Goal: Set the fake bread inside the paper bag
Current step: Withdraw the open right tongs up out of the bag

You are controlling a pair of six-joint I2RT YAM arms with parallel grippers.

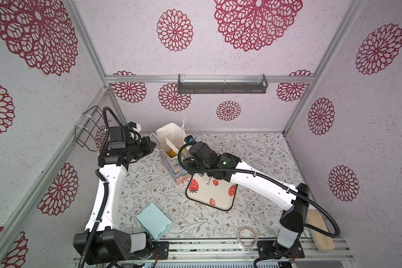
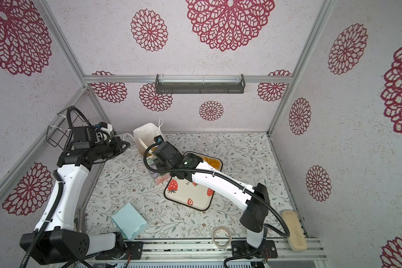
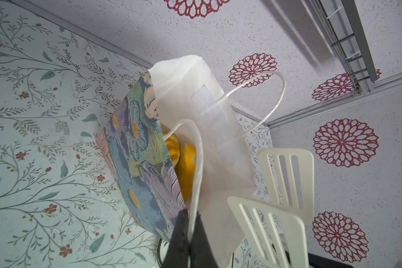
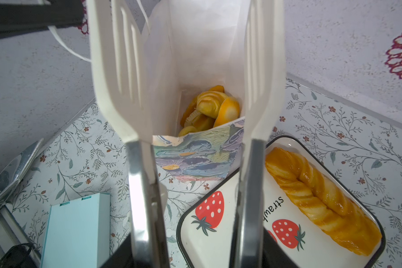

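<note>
The paper bag [image 1: 170, 137] [image 2: 145, 133] stands upright at the back of the table, white inside and painted with flowers outside [image 3: 135, 143]. My left gripper [image 3: 190, 215] [image 1: 154, 145] is shut on one white cord handle of the bag. Several golden pieces of fake bread [image 4: 211, 109] [image 3: 186, 167] lie in the bag's bottom. A long twisted loaf [image 4: 320, 197] [image 2: 212, 162] lies on the strawberry tray [image 4: 230, 220] [image 1: 209, 197] beside the bag. My right gripper [image 4: 196, 253], part open, holds white slotted tongs [image 4: 116, 81] [image 3: 286, 181]. The tong blades stand apart over the bag's mouth with nothing between them.
A light blue box [image 1: 154, 220] [image 4: 77, 229] lies near the front left. A tape roll [image 1: 247, 236] and a pale beige block [image 1: 319, 229] sit at the front right. A wire basket [image 1: 88, 130] hangs on the left wall and a dark shelf [image 1: 222, 84] on the back wall.
</note>
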